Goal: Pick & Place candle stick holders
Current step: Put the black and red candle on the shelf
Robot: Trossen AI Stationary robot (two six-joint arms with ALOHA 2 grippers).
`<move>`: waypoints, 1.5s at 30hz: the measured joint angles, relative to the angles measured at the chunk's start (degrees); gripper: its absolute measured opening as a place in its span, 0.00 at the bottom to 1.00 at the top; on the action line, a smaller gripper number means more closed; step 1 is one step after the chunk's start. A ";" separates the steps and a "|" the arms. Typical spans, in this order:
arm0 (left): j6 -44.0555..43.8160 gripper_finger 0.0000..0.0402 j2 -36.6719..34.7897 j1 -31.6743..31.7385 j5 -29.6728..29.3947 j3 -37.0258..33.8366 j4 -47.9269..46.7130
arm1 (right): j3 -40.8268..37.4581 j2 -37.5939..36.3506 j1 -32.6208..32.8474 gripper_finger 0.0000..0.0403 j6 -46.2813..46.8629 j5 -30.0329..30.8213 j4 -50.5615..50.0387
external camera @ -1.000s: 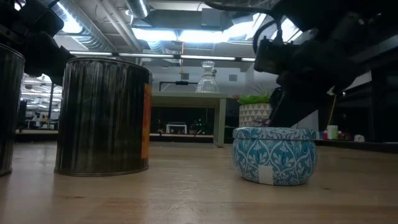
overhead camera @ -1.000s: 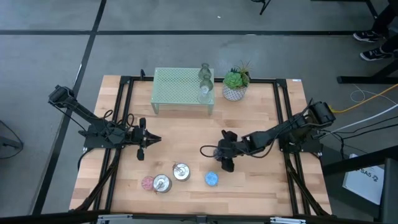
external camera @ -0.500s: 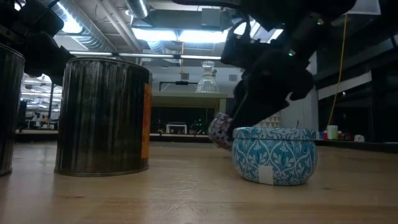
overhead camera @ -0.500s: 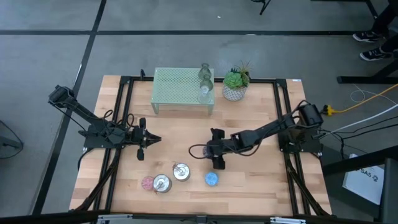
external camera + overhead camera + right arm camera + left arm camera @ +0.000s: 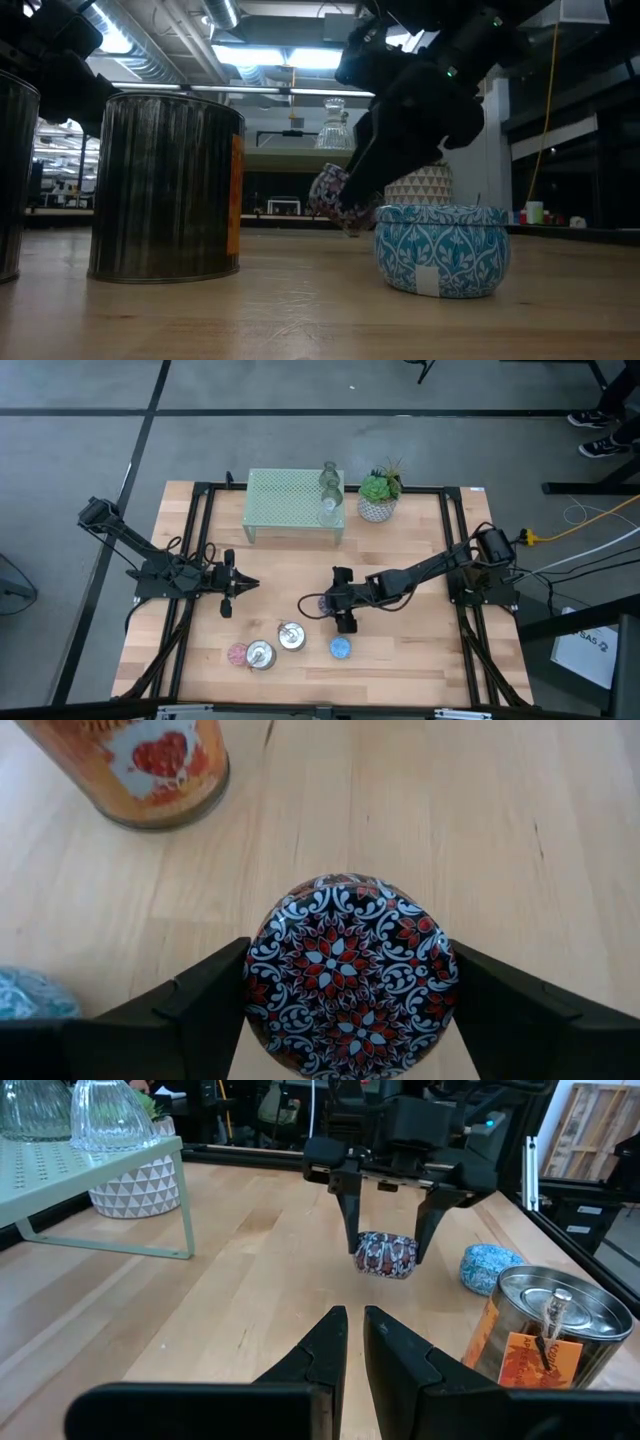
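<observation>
The right end effector (image 5: 388,1250) is gripping a round red-and-black patterned tin (image 5: 351,975) between its fingers, holding it near the middle of the desk (image 5: 290,570), lid on. The blue patterned tin (image 5: 441,249) is sitting closed just beside it, toward the desk's front. Two silver cans (image 5: 276,645) and a pink holder (image 5: 237,654) are standing farther along the front. Two clear glass holders (image 5: 330,495) are resting on the green mesh stand (image 5: 285,500), beside the potted plant (image 5: 379,494). The left end effector (image 5: 240,584) is hovering closed, holding nothing, well apart from the tins
</observation>
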 joint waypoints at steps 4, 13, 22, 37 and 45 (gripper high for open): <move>-0.02 0.08 0.01 -0.02 0.00 0.01 0.00 | 0.10 0.00 0.11 0.75 0.03 0.01 -0.21; -0.02 0.08 0.00 -0.01 0.00 0.01 0.00 | 0.10 0.00 0.13 0.75 0.11 0.02 -0.23; -0.02 0.08 0.00 0.00 0.00 0.00 0.00 | 0.10 0.00 0.40 0.75 0.32 0.02 -4.03; -0.02 0.08 0.00 -0.01 0.00 0.02 0.00 | 0.10 0.00 0.46 0.75 2.61 0.08 -3.77; -0.02 0.08 0.01 0.00 0.00 0.00 0.00 | 0.10 0.00 0.46 0.75 5.47 0.18 -2.89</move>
